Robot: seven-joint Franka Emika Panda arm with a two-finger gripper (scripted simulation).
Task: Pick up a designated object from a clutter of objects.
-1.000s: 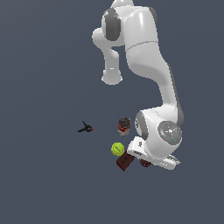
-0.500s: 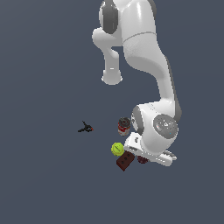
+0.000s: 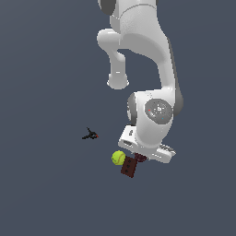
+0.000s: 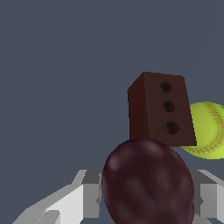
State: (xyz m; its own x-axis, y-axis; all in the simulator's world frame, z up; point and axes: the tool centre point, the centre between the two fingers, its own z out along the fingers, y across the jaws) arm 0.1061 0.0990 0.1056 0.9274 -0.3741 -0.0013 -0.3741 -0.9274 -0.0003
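Observation:
The dark maroon ball (image 4: 148,183) fills the near part of the wrist view, between my two grey fingers (image 4: 89,197). My gripper (image 4: 146,199) is closed on the ball, one jaw on each side of it. In the exterior view only a sliver of the maroon ball (image 3: 140,158) shows under my hand, where the gripper (image 3: 142,159) is low over the clutter. The reddish-brown brick (image 3: 129,167) (image 4: 162,109) lies just beyond the ball. The yellow-green ball (image 3: 118,157) (image 4: 209,129) touches the brick's side.
A small black item (image 3: 90,135) lies apart on the floor, toward the exterior view's left. The red-and-white can is hidden behind my wrist. The white arm (image 3: 154,115) hangs over the clutter from above.
My arm has swung toward the exterior view's left and risen, lifting the maroon ball, and the hand now covers the can. The yellow-green ball has shifted slightly left and the brick has turned.

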